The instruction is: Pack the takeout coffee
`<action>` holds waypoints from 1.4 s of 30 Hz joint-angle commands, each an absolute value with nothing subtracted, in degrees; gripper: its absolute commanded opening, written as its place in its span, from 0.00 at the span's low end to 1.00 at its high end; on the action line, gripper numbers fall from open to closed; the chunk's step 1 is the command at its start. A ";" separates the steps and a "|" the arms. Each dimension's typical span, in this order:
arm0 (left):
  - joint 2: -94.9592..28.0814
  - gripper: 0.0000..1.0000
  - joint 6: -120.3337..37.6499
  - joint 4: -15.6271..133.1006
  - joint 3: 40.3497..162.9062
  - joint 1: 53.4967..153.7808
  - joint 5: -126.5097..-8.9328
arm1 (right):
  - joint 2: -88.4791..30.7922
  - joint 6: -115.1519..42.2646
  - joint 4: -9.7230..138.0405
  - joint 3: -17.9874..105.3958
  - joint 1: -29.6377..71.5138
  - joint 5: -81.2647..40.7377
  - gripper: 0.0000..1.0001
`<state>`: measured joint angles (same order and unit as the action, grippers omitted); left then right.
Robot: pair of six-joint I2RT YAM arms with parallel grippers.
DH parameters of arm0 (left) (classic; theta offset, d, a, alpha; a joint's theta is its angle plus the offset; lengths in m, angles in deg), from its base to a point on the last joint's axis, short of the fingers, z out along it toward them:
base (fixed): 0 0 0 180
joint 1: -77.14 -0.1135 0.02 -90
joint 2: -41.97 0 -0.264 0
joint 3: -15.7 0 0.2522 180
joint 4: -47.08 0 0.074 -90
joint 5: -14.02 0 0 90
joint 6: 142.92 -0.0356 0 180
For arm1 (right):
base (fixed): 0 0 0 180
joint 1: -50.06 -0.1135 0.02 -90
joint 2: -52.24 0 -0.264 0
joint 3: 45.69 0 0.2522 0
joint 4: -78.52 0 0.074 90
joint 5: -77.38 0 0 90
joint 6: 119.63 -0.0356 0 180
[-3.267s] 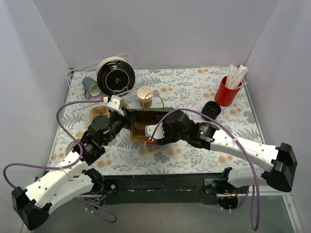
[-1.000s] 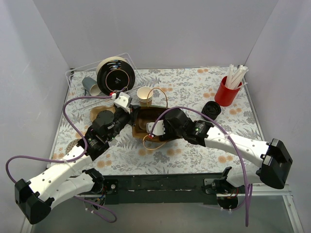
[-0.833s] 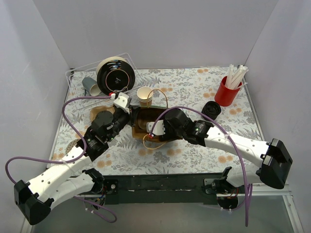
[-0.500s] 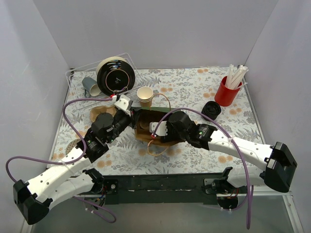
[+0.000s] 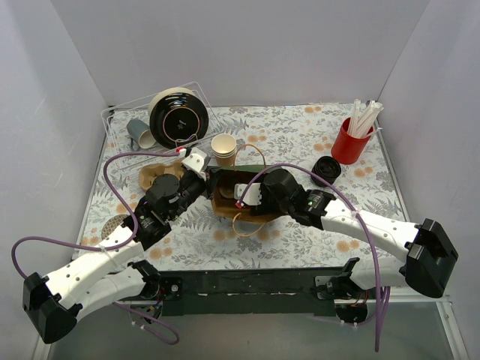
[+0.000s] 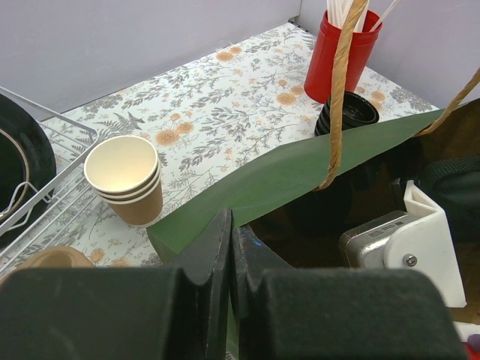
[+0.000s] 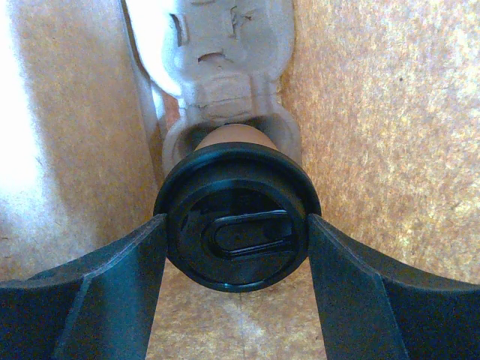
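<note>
Tan takeout coffee (image 7: 236, 225), black sip lid on, sits inside the paper bag (image 7: 367, 112).

- Right gripper (image 7: 236, 225): fingers concealed inside the paper bag (image 5: 220, 202) in the overhead view. In its own camera the fingers (image 7: 90, 300) are cropped by the lower edge.
- Takeout coffee (image 7: 247, 187): the cup wall is covered by its lid, save a brown sliver beyond. It is not seen from overhead.
- Grey moulded holder (image 7: 217, 52), beyond the fingertips: cropped by the upper edge.
- Left gripper (image 6: 229, 232): blurred and cropped below.
- Bag interior, right of the left gripper: too dark to be read.
- Red cup (image 6: 341, 52), ahead and to the right: top cropped.
- Black lids (image 6: 349, 112): lower part hidden behind the bag rim.
- Black plate (image 6: 22, 172), to the left: cut by the edge.
</note>
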<state>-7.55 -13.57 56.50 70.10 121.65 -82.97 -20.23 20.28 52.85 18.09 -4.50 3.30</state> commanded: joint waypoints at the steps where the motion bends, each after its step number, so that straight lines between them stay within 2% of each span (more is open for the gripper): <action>1: -6.64 0.00 -13.90 54.69 69.98 121.61 -83.45 | -19.39 20.03 55.17 17.47 -3.37 4.61 0.11; 11: -6.20 0.00 -13.37 54.34 69.45 121.79 -80.73 | -23.08 22.58 58.86 18.25 -2.32 2.50 0.11; 27: -5.58 0.00 -11.79 55.57 69.54 121.79 -76.07 | -25.11 30.31 56.93 23.35 0.06 -4.45 0.10; 42: -8.04 0.00 -6.96 58.73 73.66 121.79 -71.85 | -26.42 32.24 64.23 19.22 2.78 -7.43 0.10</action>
<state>-7.94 -9.96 58.97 70.19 121.52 -75.14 -25.87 30.23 60.22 19.99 1.31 -5.14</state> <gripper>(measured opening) 0.010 0.773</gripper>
